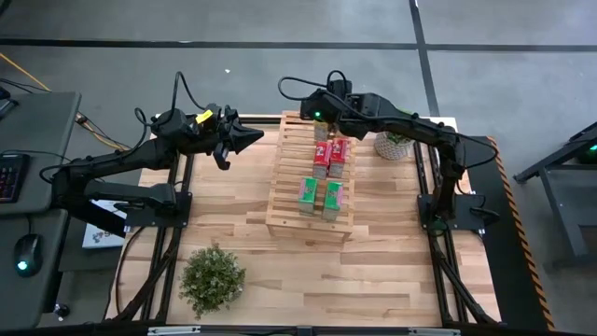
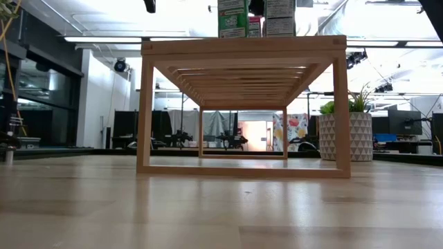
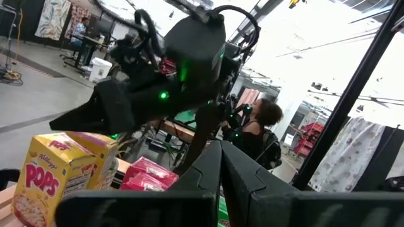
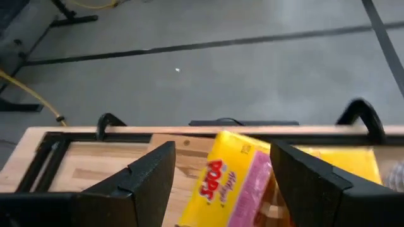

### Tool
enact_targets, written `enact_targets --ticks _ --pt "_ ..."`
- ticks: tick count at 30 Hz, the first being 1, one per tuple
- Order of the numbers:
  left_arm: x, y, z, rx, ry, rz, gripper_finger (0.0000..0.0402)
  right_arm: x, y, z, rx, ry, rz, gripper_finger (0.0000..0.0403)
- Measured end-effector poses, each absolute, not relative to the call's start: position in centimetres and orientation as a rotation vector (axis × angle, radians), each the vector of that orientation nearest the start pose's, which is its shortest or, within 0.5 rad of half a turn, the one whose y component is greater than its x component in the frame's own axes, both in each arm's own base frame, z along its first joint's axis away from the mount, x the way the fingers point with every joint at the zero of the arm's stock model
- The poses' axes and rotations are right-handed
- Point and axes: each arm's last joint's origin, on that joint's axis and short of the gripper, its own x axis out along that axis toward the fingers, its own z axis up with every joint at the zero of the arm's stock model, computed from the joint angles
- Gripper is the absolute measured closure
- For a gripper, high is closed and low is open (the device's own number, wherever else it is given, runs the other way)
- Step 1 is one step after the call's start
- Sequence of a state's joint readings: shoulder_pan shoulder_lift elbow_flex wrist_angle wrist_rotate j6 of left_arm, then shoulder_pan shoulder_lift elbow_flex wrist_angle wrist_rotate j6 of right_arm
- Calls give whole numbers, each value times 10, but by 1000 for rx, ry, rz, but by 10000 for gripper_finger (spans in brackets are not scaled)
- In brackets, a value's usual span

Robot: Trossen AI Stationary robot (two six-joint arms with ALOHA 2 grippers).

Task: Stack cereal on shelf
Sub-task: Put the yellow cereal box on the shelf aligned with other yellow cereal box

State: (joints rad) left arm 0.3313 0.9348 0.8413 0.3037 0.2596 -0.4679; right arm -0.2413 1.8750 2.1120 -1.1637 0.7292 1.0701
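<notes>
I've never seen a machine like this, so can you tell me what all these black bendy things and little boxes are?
Those are two robot arms, each ending in a two-finger gripper. One picture looks down from above, one sits at table height, and two come from cameras on the wrists. On the wooden table stands a slatted shelf with small cereal boxes on top: green, red and yellow. There are two plants too. The right gripper is open, its fingers either side of a yellow box, not squeezing it. The left gripper is shut, holds nothing and waits beside the shelf.

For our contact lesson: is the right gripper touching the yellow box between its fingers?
Apart. The right wrist view shows the yellow box between the open right gripper, gaps on both sides.
</notes>
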Motion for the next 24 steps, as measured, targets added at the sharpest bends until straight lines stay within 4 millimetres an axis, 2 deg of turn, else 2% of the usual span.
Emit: enact_targets --ticks 6,11,15,20,22,24 --pt "198 60 373 -405 -213 24 402 353 -106 424 570 352 -1145 151" --pt "198 60 373 -401 -210 26 401 328 -101 450 497 352 -1061 172" --pt "197 62 373 -400 -221 67 402 303 -94 458 453 459 -1047 238" --pt "199 75 372 -414 -241 195 401 268 -76 455 432 656 -1111 372" --pt "205 85 374 -445 -212 208 402 258 -68 453 427 717 -1126 391" --pt "217 96 377 -454 -163 181 402 255 -59 454 426 706 -1088 384"
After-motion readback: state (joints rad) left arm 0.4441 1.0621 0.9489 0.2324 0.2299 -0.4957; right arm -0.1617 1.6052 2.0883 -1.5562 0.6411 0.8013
